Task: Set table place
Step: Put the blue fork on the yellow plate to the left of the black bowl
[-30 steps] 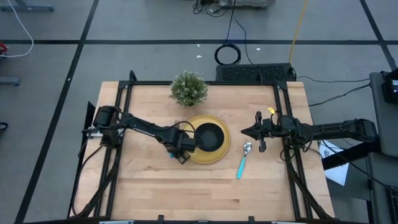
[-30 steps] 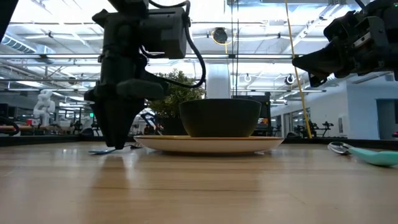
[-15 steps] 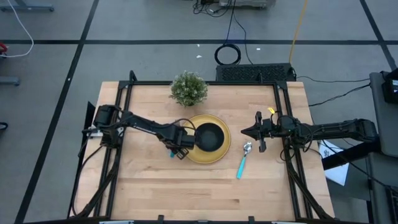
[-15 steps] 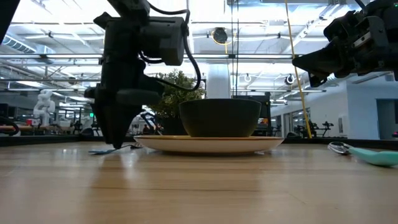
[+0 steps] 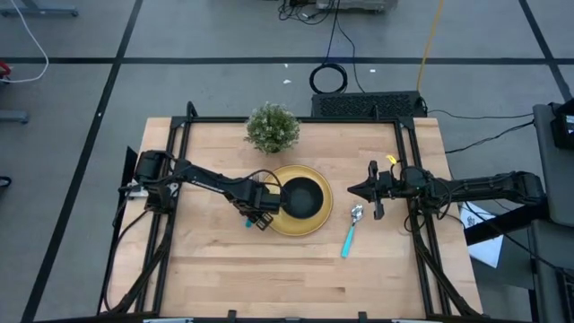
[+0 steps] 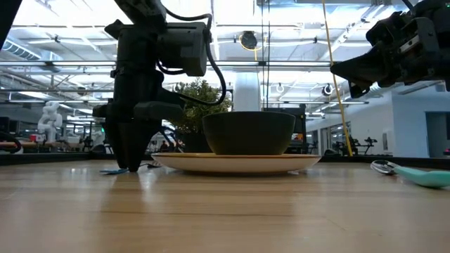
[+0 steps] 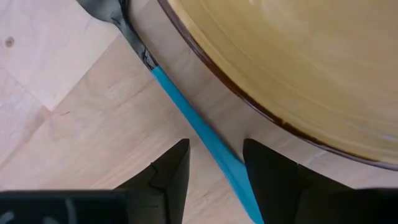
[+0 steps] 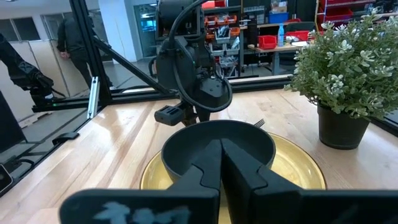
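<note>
A: High view first — where is the place setting being shown?

B: The yellow plate [image 5: 297, 213] is lying near the middle of the table [image 5: 215, 260], with the black bowl [image 5: 302, 197] sitting on it. The spoon [image 5: 350, 231] is resting just right of the plate, its light-blue handle angled toward the near edge. The fork [image 7: 186, 112] is lying on the wood just beside the plate's left rim, apart from it, as seen in the left wrist view.

A: How are the grippers being held?

B: The left gripper [image 5: 257, 218] is being held low over the fork, pointing down at the table; its fingers [image 7: 168, 177] are spread, straddling the blue handle without pressing on it. Nothing is being gripped. The right gripper [image 5: 366, 190] is hanging above the table to the right of the plate, its fingers closed together on nothing.

A: Anything else being seen?

B: A potted plant [image 5: 272, 127] is standing at the far edge, behind the plate. One person is standing in the room beyond.
</note>
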